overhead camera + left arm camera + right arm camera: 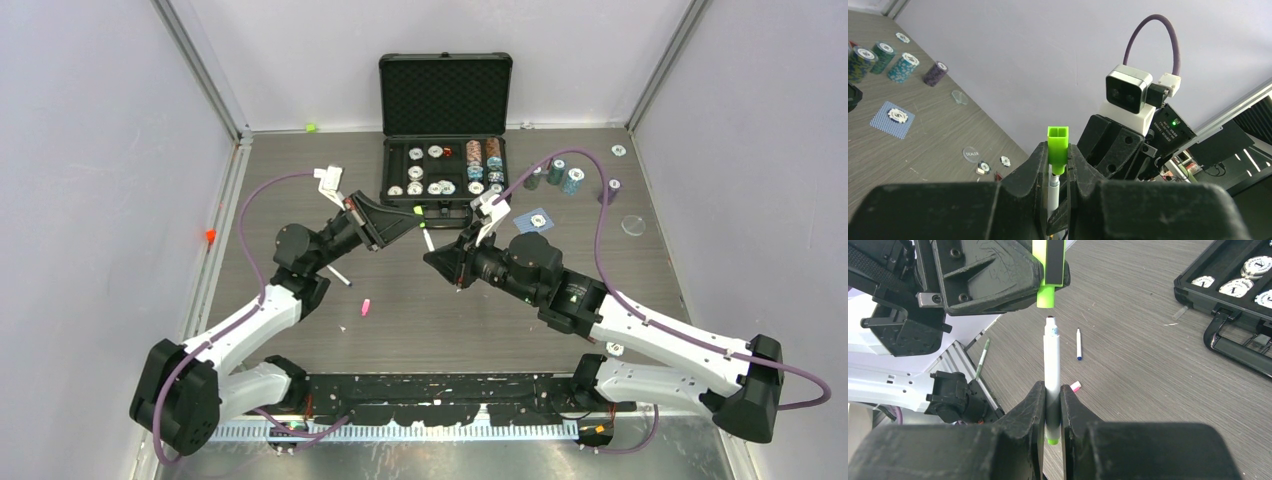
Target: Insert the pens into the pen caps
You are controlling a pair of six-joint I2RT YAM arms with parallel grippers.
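My left gripper (1058, 162) pinches the green cap (1057, 142); my right gripper (1052, 399) pinches a white pen (1051, 352) — its tip just short of the cap's opening, above the middle of the table (480, 315).

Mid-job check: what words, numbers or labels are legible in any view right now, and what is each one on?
"DEALER": on the clear round dealer button lying on the table.
"1": on the white chips in the black case.
Printed label on the right arm's wrist: too small to read.
Loose chip stacks: face markings blurred.
Green cap and white pen: no print visible.
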